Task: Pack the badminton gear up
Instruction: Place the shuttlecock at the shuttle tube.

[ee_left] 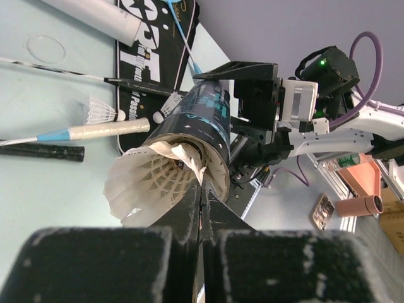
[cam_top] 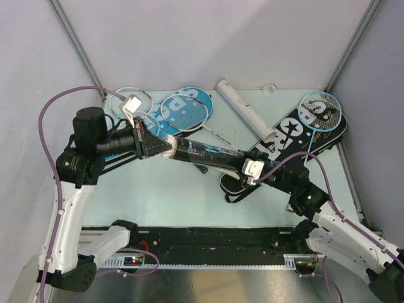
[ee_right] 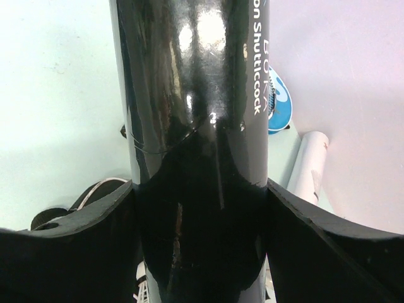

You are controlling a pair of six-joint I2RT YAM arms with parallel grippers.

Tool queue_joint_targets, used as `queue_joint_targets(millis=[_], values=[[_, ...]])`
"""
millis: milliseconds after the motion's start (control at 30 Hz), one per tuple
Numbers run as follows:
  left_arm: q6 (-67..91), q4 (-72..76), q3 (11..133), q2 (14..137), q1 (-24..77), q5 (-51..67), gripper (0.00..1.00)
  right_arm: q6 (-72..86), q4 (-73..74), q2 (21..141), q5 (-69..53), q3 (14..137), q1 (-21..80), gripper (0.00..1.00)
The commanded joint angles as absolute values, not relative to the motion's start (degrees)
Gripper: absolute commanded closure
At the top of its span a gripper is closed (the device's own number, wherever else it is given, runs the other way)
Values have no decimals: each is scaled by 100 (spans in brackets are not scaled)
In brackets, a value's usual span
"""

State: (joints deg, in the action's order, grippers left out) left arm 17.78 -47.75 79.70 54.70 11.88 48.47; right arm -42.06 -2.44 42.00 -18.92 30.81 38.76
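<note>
Left tool (ee_left: 201,189) is pinched fully shut with its tips right at the rim of the black tube (cam_top: 208,154). From the left wrist cam I honestly can't tell if a feather is caught between them or they're just nudging. Right tool (ee_right: 201,184) is clamped around the far end of that tube, a finger on each side, and it looks held up off the desk (cam_top: 158,202). What matters for the next push imo: the tube's long axis runs pretty much straight from one tool to the other, with the open mouth facing the left arm. So the left arm is the one lined up with the mouth and the right is just the vise. The shuttlecock (ee_left: 148,183) is only partly in, cocked over, with its feather skirt spilling past the rim on one side. I'd guess it needs squaring up with the bore before it slides down, otherwise feathers get crushed on the lip. Can't see whether anything sits deeper inside. The rest of the gear is out on the desk. The white tube (cam_top: 247,112) is lying at the back, contents not visible. A blue-headed racket (cam_top: 323,113) is lying on top of the black SPORT cover (cam_top: 297,136), not in it. A loose shuttle (ee_left: 101,110) sits beside a racket handle.
</note>
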Motion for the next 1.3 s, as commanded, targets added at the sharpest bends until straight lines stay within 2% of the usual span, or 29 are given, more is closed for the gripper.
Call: queue_joint_targets(millis=[0, 533, 933, 1267], values=[[1740, -4710, 7912, 5555, 1339, 4977, 100, -4213, -884, 4067, -1952, 3138, 3968, 68], [1848, -4574, 7636, 5541, 1628, 4785, 100, -4118, -1437, 4294, -1615, 3101, 4254, 68], [1942, -4603, 7977, 5225, 1610, 3896, 100, -4069, -1190, 4062, -1699, 3059, 4242, 69], [2049, -4556, 7927, 5348, 1608, 4289, 100, -4018, -1242, 4024, -1821, 3059, 4242, 69]])
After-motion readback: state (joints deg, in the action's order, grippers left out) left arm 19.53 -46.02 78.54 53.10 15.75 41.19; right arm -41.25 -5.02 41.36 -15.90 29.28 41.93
